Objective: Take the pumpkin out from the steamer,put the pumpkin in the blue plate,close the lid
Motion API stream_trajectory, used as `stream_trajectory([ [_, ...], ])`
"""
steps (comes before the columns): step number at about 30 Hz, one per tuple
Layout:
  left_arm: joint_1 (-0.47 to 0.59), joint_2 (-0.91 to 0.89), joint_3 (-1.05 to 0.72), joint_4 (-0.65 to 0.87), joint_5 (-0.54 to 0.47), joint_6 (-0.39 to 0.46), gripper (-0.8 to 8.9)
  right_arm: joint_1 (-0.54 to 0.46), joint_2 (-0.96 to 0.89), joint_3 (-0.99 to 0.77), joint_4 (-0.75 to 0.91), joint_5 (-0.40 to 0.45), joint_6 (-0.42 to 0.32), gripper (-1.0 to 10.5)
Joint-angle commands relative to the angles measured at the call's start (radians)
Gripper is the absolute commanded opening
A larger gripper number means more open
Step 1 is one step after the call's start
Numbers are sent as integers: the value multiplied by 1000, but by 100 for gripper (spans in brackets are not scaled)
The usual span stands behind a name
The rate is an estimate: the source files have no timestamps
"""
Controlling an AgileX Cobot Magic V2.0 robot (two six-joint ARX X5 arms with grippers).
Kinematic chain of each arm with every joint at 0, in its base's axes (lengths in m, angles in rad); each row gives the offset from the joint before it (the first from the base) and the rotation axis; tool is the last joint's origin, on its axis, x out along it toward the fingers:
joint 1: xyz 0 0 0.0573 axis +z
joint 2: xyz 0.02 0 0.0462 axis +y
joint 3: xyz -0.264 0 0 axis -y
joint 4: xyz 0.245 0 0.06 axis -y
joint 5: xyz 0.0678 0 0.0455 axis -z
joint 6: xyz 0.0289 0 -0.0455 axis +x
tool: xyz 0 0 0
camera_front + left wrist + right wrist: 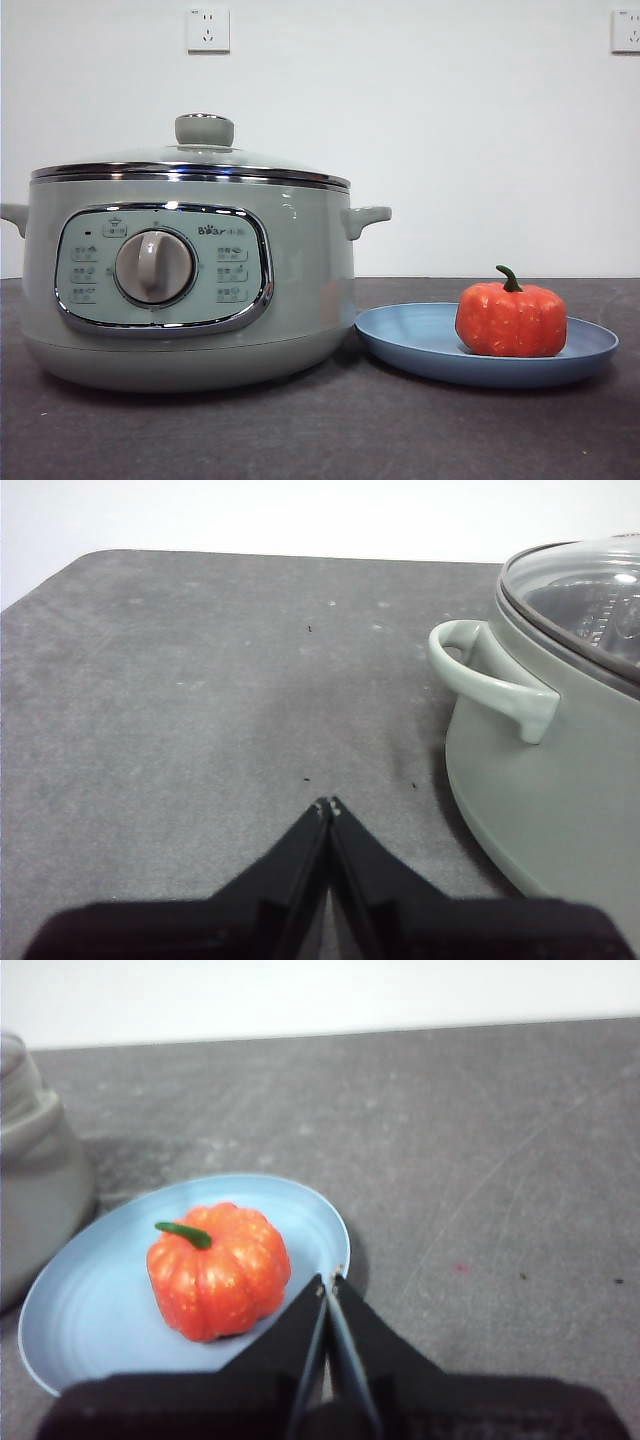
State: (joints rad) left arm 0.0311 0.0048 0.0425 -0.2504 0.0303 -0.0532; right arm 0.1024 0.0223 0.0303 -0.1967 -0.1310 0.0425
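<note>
Pumpkin [511, 319] sits upright in the blue plate [400, 340], at 3 o'clock of the steamer [300, 290], lid [204, 131] seated flush on the rim. Task looks complete. Left claw [328, 805] pressed together over bare worktop [200, 730] beside the pot; right claw [331, 1281] pressed together, empty, near the plate's edge. Best now: hold both clear, avoid nudging plate or handle.
</note>
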Motion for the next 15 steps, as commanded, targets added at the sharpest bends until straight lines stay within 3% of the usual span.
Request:
stream_trajectory([
  [1,3,-3,-17,3,0,-3,-3,-2,-11,-14,7,-1,13,-17],
  [15,3,-3,-17,3,0,-3,-3,-2,-3,-14,2,6,12,-17],
])
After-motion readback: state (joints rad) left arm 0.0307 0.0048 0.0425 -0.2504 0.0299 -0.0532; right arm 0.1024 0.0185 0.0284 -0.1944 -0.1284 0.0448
